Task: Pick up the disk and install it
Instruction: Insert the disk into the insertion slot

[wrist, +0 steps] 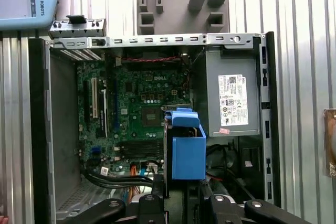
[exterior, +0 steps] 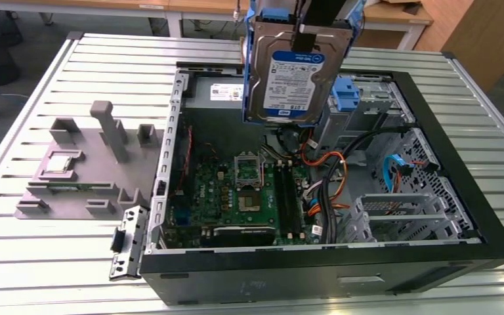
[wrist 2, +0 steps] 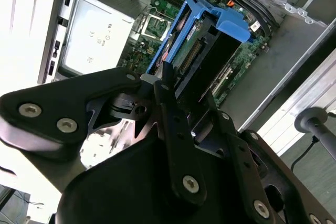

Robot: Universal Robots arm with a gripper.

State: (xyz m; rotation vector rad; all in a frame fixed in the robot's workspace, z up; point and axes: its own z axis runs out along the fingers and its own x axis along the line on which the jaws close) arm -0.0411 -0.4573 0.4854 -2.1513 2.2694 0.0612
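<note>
Evidently the disk hangs on edge, its upper end clamped in the end effector, whose fingers are narrowed onto its thickness, probably so that it can slide downward into a bay. Directly below the end effector sits the open computer case on the desk.

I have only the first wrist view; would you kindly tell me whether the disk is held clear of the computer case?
Observer: Yes; in the exterior view the disk hangs upright from the end effector, apparently clear above the open computer case.
Operator: Which way does its label face?
Observer: The label faces the exterior camera.
Operator: Anything beside the case?
Observer: A gray fixture on the exterior view's left carries a small silver chip.
</note>
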